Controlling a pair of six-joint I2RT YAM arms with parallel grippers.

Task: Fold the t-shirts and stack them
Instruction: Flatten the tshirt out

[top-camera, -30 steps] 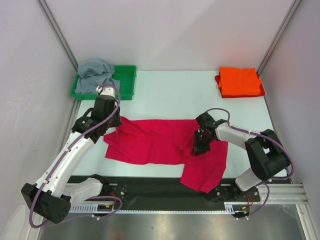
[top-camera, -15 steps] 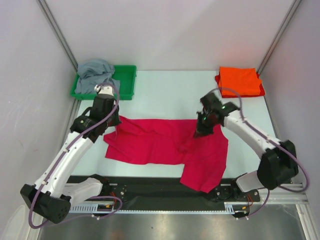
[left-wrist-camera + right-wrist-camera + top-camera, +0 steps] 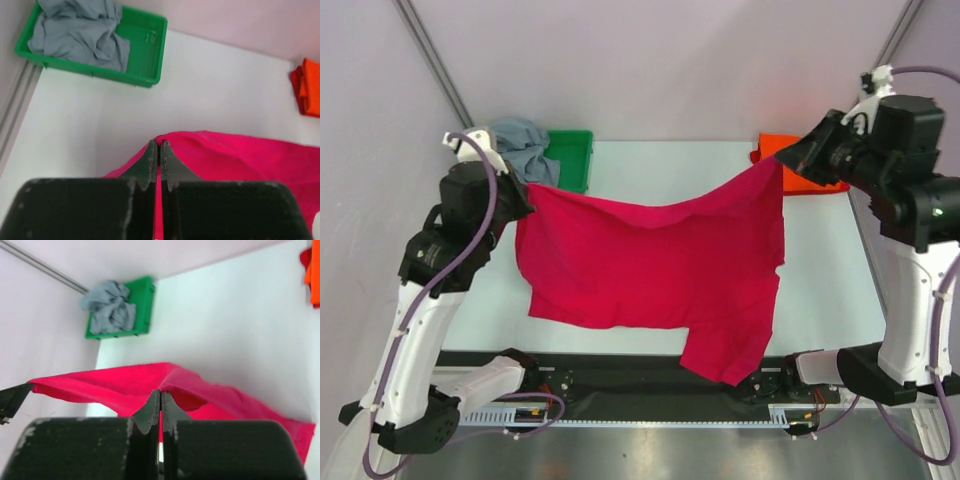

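Orange shirt [image 3: 802,165] folded; grey shirt [image 3: 518,137] in tray [image 3: 576,158]; crimson shirt [image 3: 660,262] unfolded, top corners clamped by left tool [image 3: 523,190], right tool [image 3: 786,158]

4 t-shirts — pink [image 3: 650,260], orange [image 3: 309,87], red, grey [image 3: 520,140] — 1 grn tray [image 3: 572,150], 2 claws [image 3: 524,189] [image 3: 782,157]

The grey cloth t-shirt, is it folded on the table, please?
No, the grey cloth t-shirt lies crumpled in the green plastic tray.

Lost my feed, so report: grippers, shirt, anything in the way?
Both shut on pink shirt: left gripper, right gripper. It hangs stretched between them, lower end on table. Folded orange shirt far right, grey shirt in tray; nothing blocking.
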